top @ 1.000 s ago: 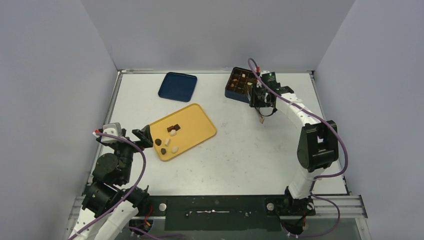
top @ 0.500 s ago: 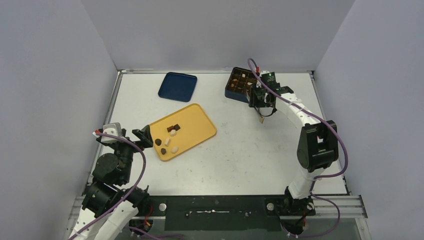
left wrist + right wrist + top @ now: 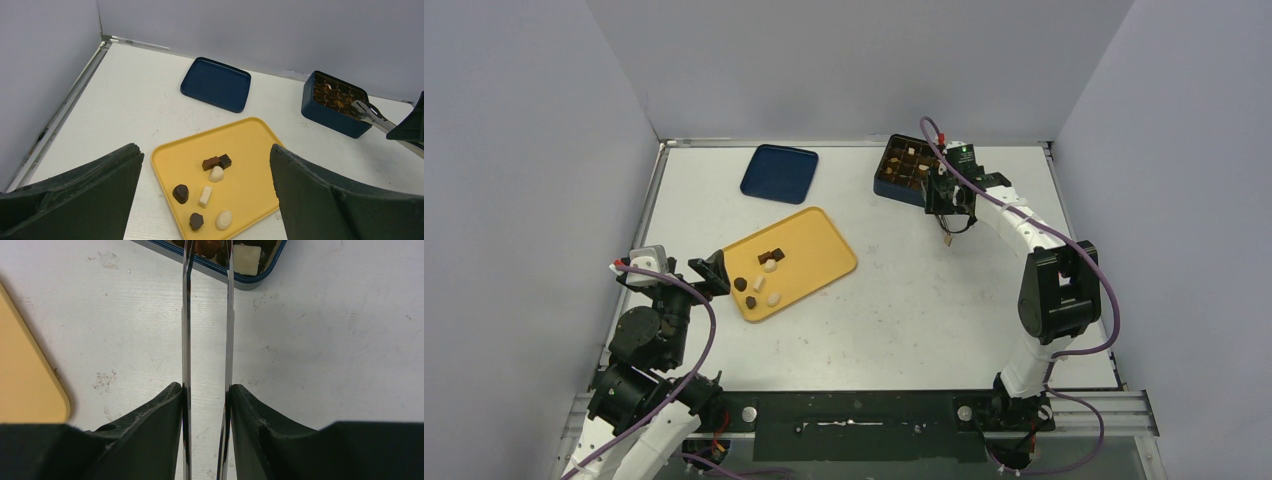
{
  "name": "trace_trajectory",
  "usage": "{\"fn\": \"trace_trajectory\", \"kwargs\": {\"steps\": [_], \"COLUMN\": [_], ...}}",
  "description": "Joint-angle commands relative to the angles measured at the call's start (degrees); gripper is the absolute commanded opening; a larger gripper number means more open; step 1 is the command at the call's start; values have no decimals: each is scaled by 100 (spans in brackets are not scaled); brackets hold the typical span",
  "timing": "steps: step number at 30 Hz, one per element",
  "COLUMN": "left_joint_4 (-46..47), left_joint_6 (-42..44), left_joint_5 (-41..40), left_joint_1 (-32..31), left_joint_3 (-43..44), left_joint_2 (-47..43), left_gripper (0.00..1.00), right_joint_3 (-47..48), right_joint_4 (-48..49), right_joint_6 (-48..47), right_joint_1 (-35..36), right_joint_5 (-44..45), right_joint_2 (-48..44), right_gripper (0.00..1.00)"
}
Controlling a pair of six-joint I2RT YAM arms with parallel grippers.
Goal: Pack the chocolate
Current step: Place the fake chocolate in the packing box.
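Observation:
Several chocolate pieces, dark, brown and white, lie on the yellow tray (image 3: pixel 824 255), such as a white bar (image 3: pixel 205 196) and a dark lump (image 3: pixel 180 193). My left gripper (image 3: pixel 711 272) is open and empty at the tray's near-left edge; the pieces lie ahead between its fingers (image 3: pixel 205 150). My right gripper (image 3: pixel 946 200) is shut on metal tongs (image 3: pixel 186 340), whose tips reach over the near edge of the dark blue gridded box (image 3: pixel 907 168). The box holds more chocolate, including a white piece (image 3: pixel 246 252). I cannot tell whether the tong tips hold anything.
The box's dark blue lid (image 3: pixel 779 172) lies flat at the back left, also in the left wrist view (image 3: pixel 216 84). Grey walls close off the table on three sides. The yellow tray's corner shows at the left of the right wrist view (image 3: pixel 30 385).
My right gripper and the tongs have edged very slightly to the right. The left arm and the tray pieces have not moved.

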Motion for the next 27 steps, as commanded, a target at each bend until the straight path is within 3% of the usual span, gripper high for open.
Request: {"fn": "trace_trajectory", "kwargs": {"steps": [1,20,27], "left_joint_4": [184,185,193], "left_joint_6": [59,60,60], "left_joint_5": [18,17,17], "left_joint_1": [36,36,36], "left_joint_3": [62,54,54], "left_joint_2": [7,5,-13], "left_gripper": [97,97,97], "right_joint_3": [69,158,210], "right_joint_4": [104,5,-200], "right_joint_6": [51,18,52], "right_joint_1": [-28,11,-7], "right_joint_5": [115,122,647], "right_joint_2": [-309,-250,-202], "right_gripper": [37,37,37]}}
